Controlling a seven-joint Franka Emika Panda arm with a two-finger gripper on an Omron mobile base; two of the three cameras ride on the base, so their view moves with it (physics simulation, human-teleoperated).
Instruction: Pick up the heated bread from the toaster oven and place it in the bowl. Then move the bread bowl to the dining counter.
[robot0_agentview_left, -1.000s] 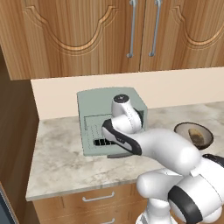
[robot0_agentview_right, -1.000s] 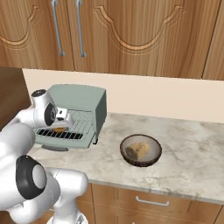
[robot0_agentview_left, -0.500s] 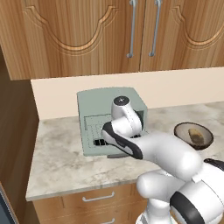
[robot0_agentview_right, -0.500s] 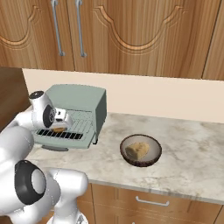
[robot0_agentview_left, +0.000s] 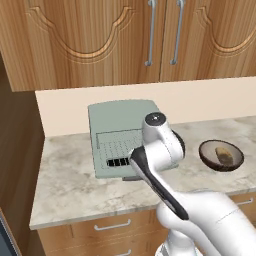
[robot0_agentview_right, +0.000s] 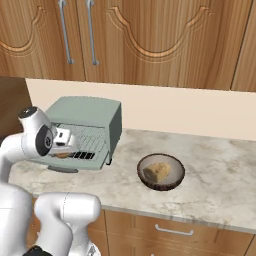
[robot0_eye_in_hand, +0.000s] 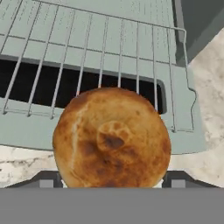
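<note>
The heated bread (robot0_eye_in_hand: 111, 138), round and golden-brown, sits between my gripper's (robot0_eye_in_hand: 111, 180) two dark fingertips (robot0_eye_in_hand: 45, 179), which are shut on it. It hangs over the toaster oven's dropped door (robot0_eye_in_hand: 39, 127), just in front of the wire rack (robot0_eye_in_hand: 87, 43). From the right base, my gripper (robot0_agentview_right: 62, 149) holds the bread (robot0_agentview_right: 62, 154) at the front of the pale grey-green toaster oven (robot0_agentview_right: 95, 112). The arm hides the hand in the left base view, in front of the oven (robot0_agentview_left: 120, 132). The dark brown bowl (robot0_agentview_right: 161, 171) (robot0_agentview_left: 221, 156) stands on the counter right of the oven. The dining counter is out of view.
The marbled counter (robot0_agentview_right: 215, 170) runs under wooden wall cabinets (robot0_agentview_right: 150, 40) with metal handles. A cream backsplash (robot0_agentview_left: 200, 100) sits behind the oven. Bare counter lies between the oven and the bowl and to the bowl's right. The counter's front edge (robot0_agentview_left: 90, 220) is near.
My hand has drawn back from the oven toward the counter's front, taking the bread off the rack and out over the open door. The bowl has not moved.
</note>
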